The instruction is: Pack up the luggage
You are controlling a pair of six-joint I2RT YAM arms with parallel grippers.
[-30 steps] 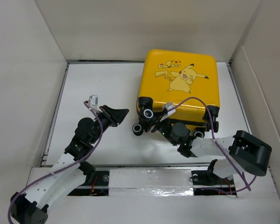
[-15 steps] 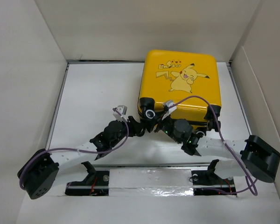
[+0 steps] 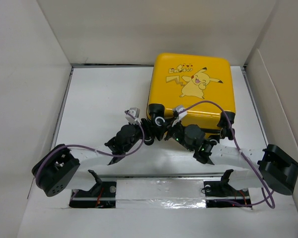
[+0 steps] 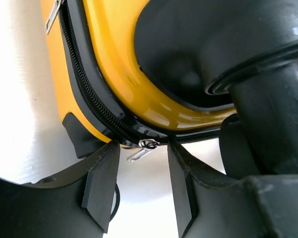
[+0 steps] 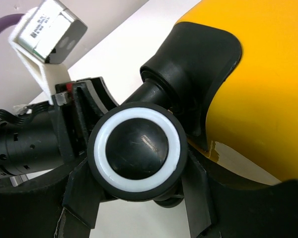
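Note:
The luggage (image 3: 188, 84) is a yellow hard-shell case with a cartoon print, lying flat and closed at the back right of the table. My right gripper (image 3: 164, 130) is at its near left corner, shut on a black wheel with a white ring (image 5: 137, 149); the fingers (image 5: 82, 198) press both sides of it. My left gripper (image 4: 141, 154) is open just left of that corner. The silver zipper pull (image 4: 144, 148) hangs between its fingertips (image 4: 103, 178), with a gap on each side. The black zipper (image 4: 84, 94) runs closed along the yellow shell.
White walls (image 3: 25, 74) box in the table on three sides. A taped rail (image 3: 159, 191) with both arm bases runs along the near edge. The left arm's wrist camera (image 5: 49, 25) sits close beside the right gripper. Bare white tabletop (image 3: 99, 94) lies left of the luggage.
My left arm has swung right and low, bringing its gripper from a little way off to the luggage's near left corner. The right gripper has stayed on the wheel.

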